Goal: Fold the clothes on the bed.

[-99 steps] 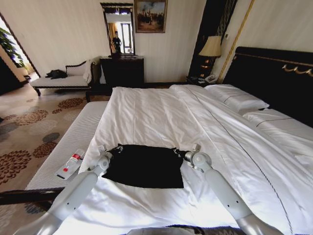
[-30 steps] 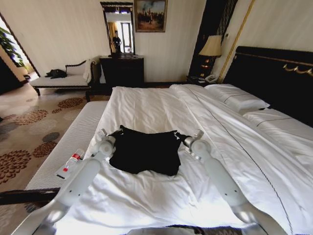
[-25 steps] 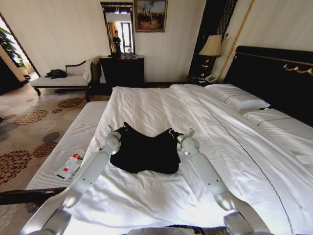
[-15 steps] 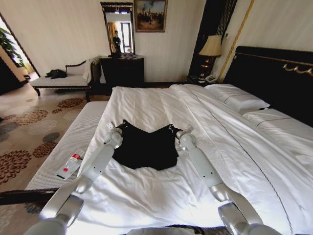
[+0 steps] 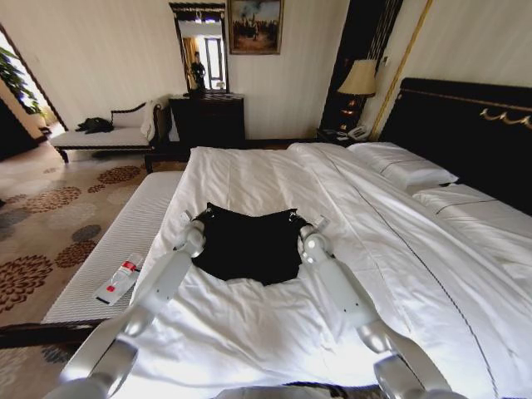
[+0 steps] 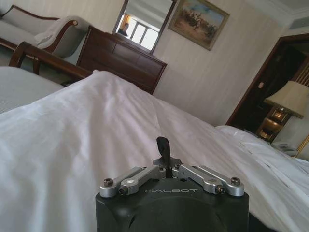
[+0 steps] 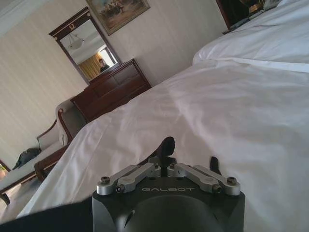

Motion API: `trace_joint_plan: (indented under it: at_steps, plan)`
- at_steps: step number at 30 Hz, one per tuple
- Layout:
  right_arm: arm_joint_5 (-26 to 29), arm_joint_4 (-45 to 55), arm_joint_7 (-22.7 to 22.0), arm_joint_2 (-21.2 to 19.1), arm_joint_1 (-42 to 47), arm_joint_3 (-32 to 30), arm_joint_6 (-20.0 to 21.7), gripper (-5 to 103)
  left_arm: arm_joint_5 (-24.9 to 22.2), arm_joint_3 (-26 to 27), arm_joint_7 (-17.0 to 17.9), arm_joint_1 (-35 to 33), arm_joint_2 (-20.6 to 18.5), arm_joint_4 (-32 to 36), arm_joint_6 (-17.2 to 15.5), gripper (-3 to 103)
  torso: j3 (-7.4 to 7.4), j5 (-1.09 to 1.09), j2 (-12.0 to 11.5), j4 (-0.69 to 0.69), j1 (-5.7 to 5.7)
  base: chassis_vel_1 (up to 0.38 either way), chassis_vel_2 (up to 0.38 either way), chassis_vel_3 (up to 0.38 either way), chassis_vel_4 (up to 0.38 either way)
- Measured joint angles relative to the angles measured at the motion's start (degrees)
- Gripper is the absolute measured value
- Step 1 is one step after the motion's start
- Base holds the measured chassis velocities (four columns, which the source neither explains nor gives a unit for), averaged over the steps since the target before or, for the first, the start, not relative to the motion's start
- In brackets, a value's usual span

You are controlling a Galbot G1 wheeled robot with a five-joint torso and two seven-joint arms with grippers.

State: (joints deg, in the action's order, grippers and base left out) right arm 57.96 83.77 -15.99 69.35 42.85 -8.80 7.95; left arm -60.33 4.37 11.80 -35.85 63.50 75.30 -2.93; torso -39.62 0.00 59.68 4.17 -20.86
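both arms are stretched out in front of me over the bed (image 5: 249, 179), and between them lies the black t-shirt (image 5: 246, 246), gathered into a dark patch on the white duvet (image 5: 249, 332), about midway along the side of the mattress nearest me. from the head camera my left gripper (image 5: 203, 218) sits at the shirt's far left corner and my right gripper (image 5: 296, 220) at its far right corner, each touching a small peak of black fabric. the far edge of the shirt sags a little between those two peaks, and the near edge lies loose and uneven on the duvet.

in the left wrist camera i see the left gripper (image 6: 164, 146) with its fingers drawn together to a narrow tip; whether cloth is pinched there i cannot tell, though a sliver of black shows at the frame's corner. in the right wrist camera the right gripper (image 7: 189, 155) has its fingers closed, with black cloth pinched at the tip; the black shirt (image 7: 46, 218) shows low beside the gripper body.

beside the bed, a white bench (image 5: 125, 241) carries a small plastic bottle (image 5: 119, 278) with a red band.
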Motion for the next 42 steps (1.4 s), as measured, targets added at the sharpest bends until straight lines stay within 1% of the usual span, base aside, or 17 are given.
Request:
trace_joint_plan:
  at_steps: [1,2,4,5,7,8,11,14,15,16,19,26,31,37,40,41,42]
  plan:
    - [-0.84,1.93,-0.04,-0.37,2.45,-0.23,-0.46,1,0.24,0.58,-0.13,-1.67,-0.36,1.55,0.59,1,0.0,-0.03,0.0,0.02,0.01,0.0,0.0,0.0,0.0]
    - [-0.84,1.93,-0.04,-0.37,2.45,-0.23,-0.46,1,0.24,0.58,-0.13,-1.67,-0.36,1.55,0.59,1,0.0,-0.03,0.0,0.02,0.01,0.0,0.0,0.0,0.0]
    - [-2.39,5.05,-0.58,-0.59,6.26,-0.7,-1.19,1,0.8,2.01,-0.16,-4.81,-0.62,4.17,2.17,1,0.0,0.02,0.0,0.03,0.01,0.0,0.0,0.0,0.0]
    - [-3.66,6.81,-0.71,-0.8,8.33,-0.92,-1.56,1,0.96,2.46,-0.17,-6.53,-0.84,5.35,2.67,1,-0.01,0.0,0.0,0.03,0.0,0.0,0.0,0.0,0.0]
    - [-4.77,7.94,-0.73,-1.02,9.69,-1.06,-1.93,1,1.09,2.82,-0.32,-7.89,-1.16,6.48,2.99,1,-0.02,-0.02,0.0,0.03,-0.01,0.0,0.0,0.0,0.0]
    - [-6.02,9.18,-0.72,-1.31,11.12,-1.22,-2.25,1,1.21,3.26,-0.51,-9.34,-1.6,7.68,3.32,1,-0.02,0.01,0.0,0.03,-0.02,0.0,0.0,0.0,0.0]
    - [-8.19,13.28,-0.71,-2.83,15.53,-1.79,-2.8,1,1.32,3.96,-1.29,-14.01,-3.45,11.0,3.94,1,-0.01,-0.02,0.0,0.02,-0.02,0.0,0.0,0.0,0.0]
    - [-9.22,14.68,-0.67,-3.5,17.34,-1.88,-3.15,1,1.55,4.14,-1.69,-15.81,-4.41,12.02,4.33,1,-0.01,-0.01,0.0,0.02,-0.01,0.0,0.0,0.0,0.0]
    - [-10.5,15.98,-0.54,-4.13,19.49,-1.89,-3.46,1,1.72,4.41,-2.36,-17.97,-5.79,13.05,4.91,1,-0.01,0.0,0.01,0.02,0.0,0.0,0.0,0.0,0.0]
    - [-10.5,15.98,-0.54,-4.13,19.49,-1.89,-3.46,1,1.72,4.41,-2.36,-17.97,-5.79,13.05,4.91,1,-0.01,0.0,0.01,0.02,0.0,0.0,0.0,0.0,0.0]
    - [-13.32,18.97,-0.35,-4.67,24.45,-0.94,-3.85,1,1.47,5.85,-3.74,-21.67,-8.79,14.44,5.91,1,-0.02,0.01,0.0,0.02,-0.02,0.0,0.0,0.0,0.0]
    - [-16.92,20.98,-0.16,-4.47,29.47,0.14,-4.45,1,1.44,7.31,-4.76,-24.09,-11.28,14.73,6.71,1,-0.01,0.0,-0.01,0.02,-0.02,0.0,0.0,0.0,0.0]
    - [-18.58,21.04,0.0,-4.13,31.18,0.15,-4.76,1,1.53,7.81,-4.74,-24.57,-11.79,14.37,6.79,1,-0.02,-0.01,-0.01,0.02,-0.02,0.0,0.0,0.0,0.0]
    - [-19.96,22.34,-0.1,-4.1,33.44,-0.07,-5.02,1,2.5,8.39,-3.79,-26.26,-12.79,15.85,6.79,1,-0.02,0.0,-0.01,0.02,-0.03,0.0,0.0,0.0,0.0]
    - [-21.47,22.58,-0.38,-4.27,34.31,-0.45,-5.47,1,5.22,8.46,-2.17,-28.41,-13.22,17.68,7.25,-2,-0.02,0.0,-0.02,0.02,-0.03,0.0,0.0,0.0,0.0]
    - [-21.47,22.58,-0.38,-4.27,34.31,-0.45,-5.47,1,5.22,8.46,-2.17,-28.41,-13.22,17.68,7.25,-2,-0.02,0.0,-0.02,0.02,-0.03,0.0,0.0,0.0,0.0]
    - [-21.95,22.76,-0.4,-4.55,34.76,-0.88,-5.63,5,7.08,8.49,-1.92,-29.7,-13.44,18.94,7.65,8,-0.02,-0.01,-0.02,0.01,-0.03,0.0,0.0,0.0,0.0]
